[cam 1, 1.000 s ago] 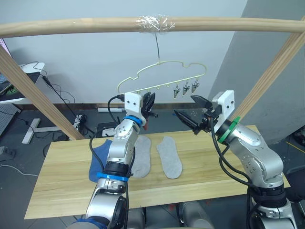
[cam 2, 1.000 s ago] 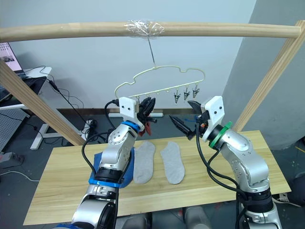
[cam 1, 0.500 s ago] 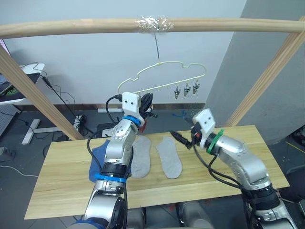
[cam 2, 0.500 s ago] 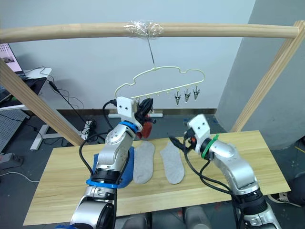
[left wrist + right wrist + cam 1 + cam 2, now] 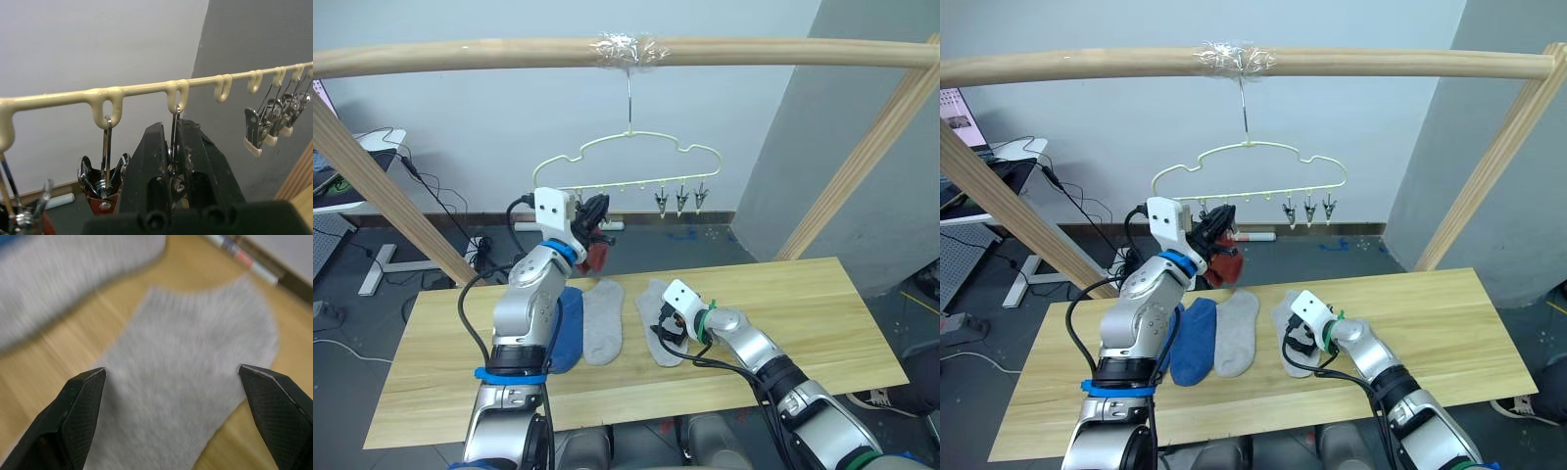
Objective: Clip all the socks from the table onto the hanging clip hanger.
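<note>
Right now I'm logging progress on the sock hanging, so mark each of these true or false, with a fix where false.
1. The right gripper has its fingers spread wide over a grey sock on the table. True.
2. The left gripper is shut on a clip of the clip hanger. True.
3. A rust red sock hangs at the clip hanger beside the left gripper. True.
4. Both grey socks are already clipped up. False: both lie flat on the table, the other grey sock beside the blue sock.
5. The three clips at the hanger's right end each hold a sock. False: they hang bare.
</note>
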### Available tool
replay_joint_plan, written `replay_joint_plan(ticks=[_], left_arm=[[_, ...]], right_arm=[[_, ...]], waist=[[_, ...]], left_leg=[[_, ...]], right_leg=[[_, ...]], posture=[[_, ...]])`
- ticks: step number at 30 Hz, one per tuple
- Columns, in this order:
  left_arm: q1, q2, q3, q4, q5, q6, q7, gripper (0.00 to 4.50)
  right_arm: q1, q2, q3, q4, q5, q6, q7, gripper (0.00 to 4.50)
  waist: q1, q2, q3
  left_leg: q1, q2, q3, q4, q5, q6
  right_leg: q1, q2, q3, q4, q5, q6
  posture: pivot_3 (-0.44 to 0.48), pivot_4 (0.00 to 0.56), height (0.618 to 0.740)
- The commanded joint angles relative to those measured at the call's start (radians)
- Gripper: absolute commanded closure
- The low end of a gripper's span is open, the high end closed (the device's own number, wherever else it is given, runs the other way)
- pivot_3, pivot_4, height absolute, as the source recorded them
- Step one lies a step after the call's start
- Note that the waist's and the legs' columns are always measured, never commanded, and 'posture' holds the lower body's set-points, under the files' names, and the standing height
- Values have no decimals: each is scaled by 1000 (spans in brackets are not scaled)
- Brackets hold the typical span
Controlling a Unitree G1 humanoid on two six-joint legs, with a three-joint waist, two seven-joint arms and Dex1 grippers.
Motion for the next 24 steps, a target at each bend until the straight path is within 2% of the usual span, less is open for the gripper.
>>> replay_joint_plan(ticks=[1,4,15,19,24], left_arm=[[22,4,6,-48,-11,28,12,4496],[37,3,6,-70,-16,44,18,4496],[29,5,33,-74,-99,161,14,4496],[17,-25,80,-63,-209,283,37,4496],[-19,-75,206,-31,-422,472,117,4496]], right_arm=[[3,1,-10,79,-37,-33,-2,0],[22,5,-30,78,-23,-32,25,574],[116,-66,-81,-72,-29,-26,59,4428],[168,-104,-120,-268,0,-29,81,4468],[247,-180,-135,-581,9,13,129,4468]], waist=[[1,0,0],[1,0,0],[6,0,-2],[4,0,-2],[-6,0,-2]], left_leg=[[1,0,0,0,0,0],[3,0,0,0,0,0],[6,0,1,0,1,1],[10,0,1,0,0,1],[10,0,1,-1,0,1]], right_leg=[[1,0,0,0,-1,2],[1,0,0,1,-2,4],[5,0,1,2,-2,4],[10,0,1,0,-3,4],[11,0,1,-1,-3,5]], posture=[[18,145,740],[21,147,740],[0,145,740],[-14,145,740],[-36,147,740]])
